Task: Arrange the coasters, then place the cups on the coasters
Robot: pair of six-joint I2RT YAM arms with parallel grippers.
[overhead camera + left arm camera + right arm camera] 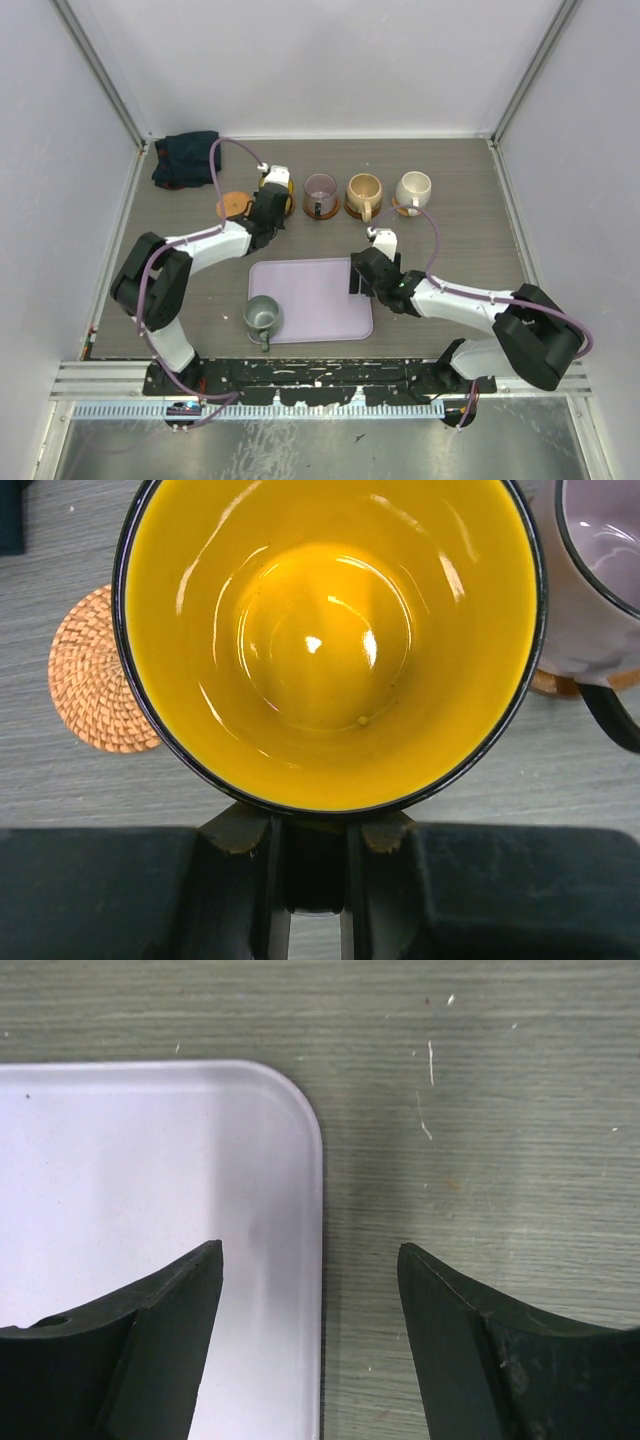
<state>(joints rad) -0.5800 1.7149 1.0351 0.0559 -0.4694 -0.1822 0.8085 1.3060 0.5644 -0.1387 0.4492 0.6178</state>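
My left gripper [268, 207] [315, 832] is shut on the handle of the yellow-orange cup [276, 182] [325, 630], which fills the left wrist view at the back left of the row. A coaster lies under that cup. A bare woven tan coaster [233, 205] [92, 675] lies just left of it. To its right the purplish cup [320, 188] [600, 580], the tan cup [364, 190] and the cream cup [413, 187] each stand on a coaster. The grey-green cup [262, 314] stands at the lilac tray's left edge. My right gripper [360, 277] [310, 1260] is open and empty.
The lilac tray [315, 300] [150, 1160] lies in the middle near the front; my right jaws straddle its right edge, near its rounded far corner. A dark folded cloth [187, 158] sits in the back left corner. White walls close in the table.
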